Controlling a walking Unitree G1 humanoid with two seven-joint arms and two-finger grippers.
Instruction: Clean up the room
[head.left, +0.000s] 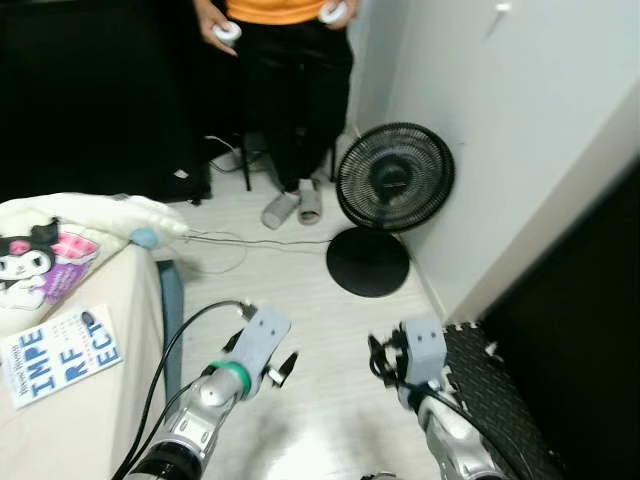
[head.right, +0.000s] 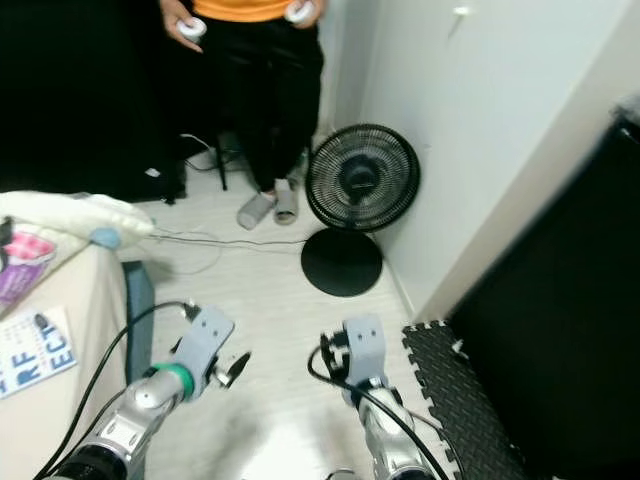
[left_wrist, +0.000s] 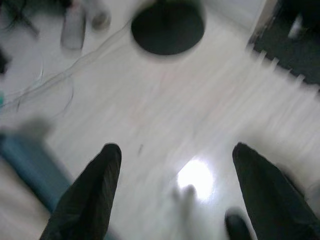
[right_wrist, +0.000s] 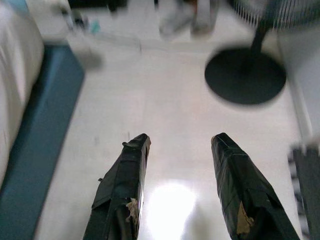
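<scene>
Left gripper (left_wrist: 172, 192) spread wide over bare floor (head.left: 300, 300), holding nothing. Right gripper (right_wrist: 182, 187) likewise wide, empty. Magazine (head.left: 62, 355) flat on bed (head.left: 90, 420), long axis slanted. Fan (head.left: 393, 178) upright by wall, facing into room. Person (head.left: 290, 60) beyond.

Head cameras look forward and down at the floor (head.left: 320, 300); both wrist cameras face it closer, sharing the fan base (left_wrist: 167, 27).
</scene>
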